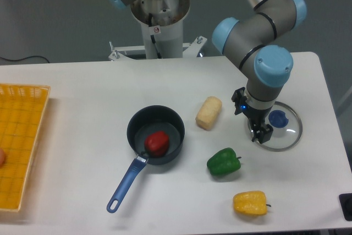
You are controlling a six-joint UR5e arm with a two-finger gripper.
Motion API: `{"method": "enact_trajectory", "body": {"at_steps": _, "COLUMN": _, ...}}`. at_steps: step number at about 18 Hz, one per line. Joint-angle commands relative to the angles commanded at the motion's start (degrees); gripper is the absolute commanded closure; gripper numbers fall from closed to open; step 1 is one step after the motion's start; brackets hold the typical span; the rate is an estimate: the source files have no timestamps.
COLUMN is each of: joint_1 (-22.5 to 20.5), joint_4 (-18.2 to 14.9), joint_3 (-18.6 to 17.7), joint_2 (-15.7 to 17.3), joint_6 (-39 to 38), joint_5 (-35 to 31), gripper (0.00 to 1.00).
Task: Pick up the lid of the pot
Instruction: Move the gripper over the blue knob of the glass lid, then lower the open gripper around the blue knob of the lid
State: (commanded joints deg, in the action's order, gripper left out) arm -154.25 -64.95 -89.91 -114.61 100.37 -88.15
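The pot lid (293,135) lies at the right of the table, a round, see-through disc with a pale rim and a dark blue knob (279,119) on top. Coming down from the upper right, the grey arm ends in my gripper (252,118), just left of the knob. Its dark fingers stand apart with nothing visible between them. The nearer fingertip overlaps the lid's left part in this view, and the wrist hides some of the lid's back edge. Height above the lid cannot be judged.
A black pan (135,146) with a blue handle holds a red pepper (157,143). A tan block (209,113) lies left of the gripper, a green pepper (223,162) and a yellow pepper (250,203) nearer the front. An orange crate (27,136) stands far left.
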Motion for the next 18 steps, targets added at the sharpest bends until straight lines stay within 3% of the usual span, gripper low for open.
{"method": "enact_trajectory", "body": {"at_steps": 6, "joint_1": 0.1, "joint_4": -0.3, "joint_3": 0.0, "joint_2": 0.2, "joint_6": 0.5, "joint_5": -0.1, "gripper": 0.0}}
{"method": "enact_trajectory", "body": {"at_steps": 10, "joint_1": 0.1, "joint_4": 0.4, "joint_3": -2.5, "joint_2": 0.6, "joint_6": 0.2, "joint_5": -2.2, "gripper": 0.0}}
{"method": "enact_trajectory", "body": {"at_steps": 18, "joint_1": -3.8, "joint_4": 1.2, "joint_3": -1.7, "joint_2": 1.5, "joint_6": 0.3, "joint_5": -3.3, "gripper": 0.0}}
